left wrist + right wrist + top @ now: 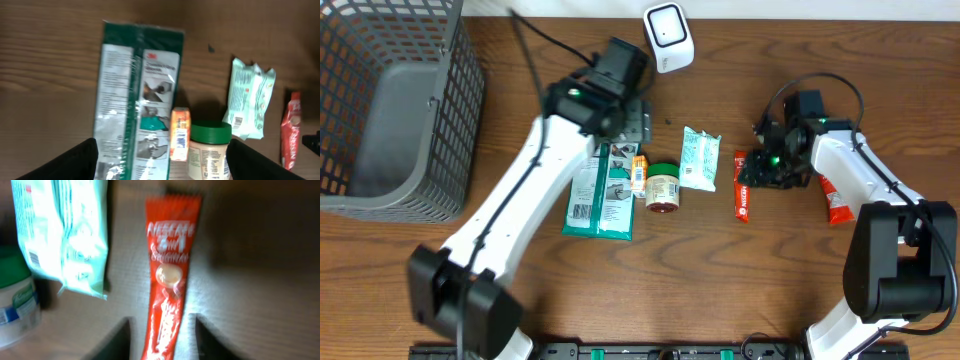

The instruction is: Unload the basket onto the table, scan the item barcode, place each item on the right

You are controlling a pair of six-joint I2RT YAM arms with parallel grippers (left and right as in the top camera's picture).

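A white barcode scanner [668,37] stands at the back of the table. In front of it lie a green 3M pack [137,95], a small orange box [180,134], a green-lidded jar [210,152], a mint pouch [248,95] and a red Nescafe sachet [167,290]. My left gripper [162,145] hovers open and wide above the pack, box and jar, holding nothing. My right gripper [162,322] is open, its fingers [117,340] straddling the sachet's lower end with a gap on each side. In the overhead view the right gripper [760,172] sits just right of that sachet [742,188].
A grey plastic basket [390,180] fills the far left. A second red sachet [835,202] lies beside the right forearm. The left arm [520,200] crosses diagonally from the front left. Bare wood lies in front of the items.
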